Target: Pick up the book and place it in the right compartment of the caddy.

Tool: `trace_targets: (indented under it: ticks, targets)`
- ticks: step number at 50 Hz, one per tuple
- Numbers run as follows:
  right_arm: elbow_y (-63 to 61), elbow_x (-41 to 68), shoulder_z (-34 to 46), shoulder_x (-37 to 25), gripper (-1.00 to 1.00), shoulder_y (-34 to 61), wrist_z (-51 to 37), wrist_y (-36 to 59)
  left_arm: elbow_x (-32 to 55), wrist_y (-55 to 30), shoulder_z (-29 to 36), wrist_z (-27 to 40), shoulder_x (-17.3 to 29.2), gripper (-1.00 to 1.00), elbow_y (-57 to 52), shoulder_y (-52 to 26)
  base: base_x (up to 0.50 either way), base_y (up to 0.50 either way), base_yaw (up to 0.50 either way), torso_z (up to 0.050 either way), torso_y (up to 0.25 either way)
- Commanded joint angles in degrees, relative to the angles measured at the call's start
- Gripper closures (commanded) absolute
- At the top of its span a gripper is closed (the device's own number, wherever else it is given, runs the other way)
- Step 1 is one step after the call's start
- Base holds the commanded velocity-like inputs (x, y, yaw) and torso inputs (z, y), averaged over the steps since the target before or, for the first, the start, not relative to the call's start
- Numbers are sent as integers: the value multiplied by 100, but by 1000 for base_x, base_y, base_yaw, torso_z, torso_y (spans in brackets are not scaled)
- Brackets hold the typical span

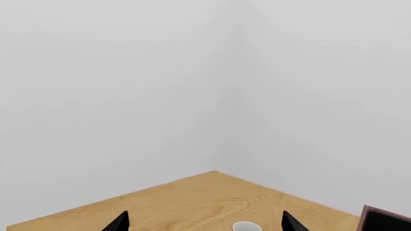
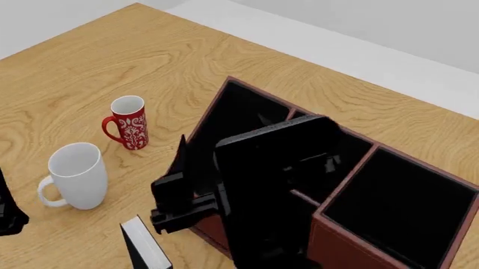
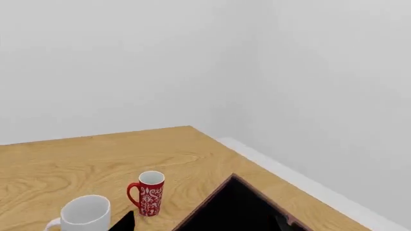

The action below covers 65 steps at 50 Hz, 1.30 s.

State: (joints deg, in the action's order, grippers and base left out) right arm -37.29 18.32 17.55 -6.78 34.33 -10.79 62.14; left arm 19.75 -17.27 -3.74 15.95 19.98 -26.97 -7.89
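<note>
1. Nearest in the head view, the book (image 2: pixel 146 246) stands upright on the wooden table (image 2: pixel 75 73) at the near edge of the frame, black cover on the left and white page edges on the right. It sits just left of the caddy's near-left corner, and nothing grips it.
2. Just above and beside the book is the right gripper (image 2: pixel 174 185), its black arm crossing over the caddy's middle. One finger points toward the far side; the jaws seem parted and hold nothing, though the arm hides much of them. In the right wrist view two dark fingertips show at the lower edge.
3. At the far left edge of the head view a small black piece of the left gripper (image 2: pixel 8 210) shows. The left wrist view shows its two fingertips (image 1: pixel 119 222) spread wide apart with nothing between them.
4. The white mug (image 2: pixel 75 176) stands left of the book, handle toward the near left.
5. The caddy (image 2: pixel 329 238) fills the right half of the scene. Its right compartment (image 2: pixel 400 204), square with a black lining and taller reddish-brown walls, holds nothing.
6. Further off, the red patterned mug (image 2: pixel 129 122) stands upright, beyond the white mug and left of the caddy's far-left end.
</note>
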Motion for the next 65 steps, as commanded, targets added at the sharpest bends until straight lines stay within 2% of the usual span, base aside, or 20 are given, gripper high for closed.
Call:
trace_targets:
  ticks: [1, 8, 24, 31, 35, 46, 52, 54, 65]
  targets:
    - [793, 807, 167, 659, -100, 1515, -26, 1351, 279, -180, -412, 119, 115, -100, 19, -63, 0, 0, 0, 0, 0]
    - [2071, 1865, 530, 653, -100, 2427, -694, 1728, 423, -289, -511, 133, 170, -100, -81, -48, 0, 0, 0, 0, 0]
    - [4529, 4110, 1454, 655, -100, 3405, -1755, 1716, 580, -340, -665, 171, 223, -100, -109, -50, 0, 0, 0, 0, 0]
    - [5584, 4754, 2507, 666, -100, 3847, -1611, 1221, 686, -343, -832, 231, 228, -100, -127, -38, 0, 0, 0, 0, 0]
    - [5931, 5364, 3180, 662, -100, 4163, -1913, 1022, 684, -308, -822, 218, 221, -100, -102, -38, 0, 0, 0, 0, 0]
    - [6819, 6335, 4762, 672, -100, 4547, -1172, -148, 733, -279, -834, 210, 222, -100, -140, 5, 0, 0, 0, 0, 0]
    - [7480, 7561, 6608, 677, -100, 5044, -591, -1345, 741, -267, -820, 204, 222, -100, -117, 8, 0, 0, 0, 0, 0]
    - [7577, 7796, 6979, 676, -100, 5122, -465, -1612, 740, -265, -820, 209, 224, -100, -113, 6, 0, 0, 0, 0, 0]
    - [7936, 7981, 7303, 677, -100, 5112, -160, -1835, 790, -262, -821, 207, 233, -100, -142, 24, 0, 0, 0, 0, 0]
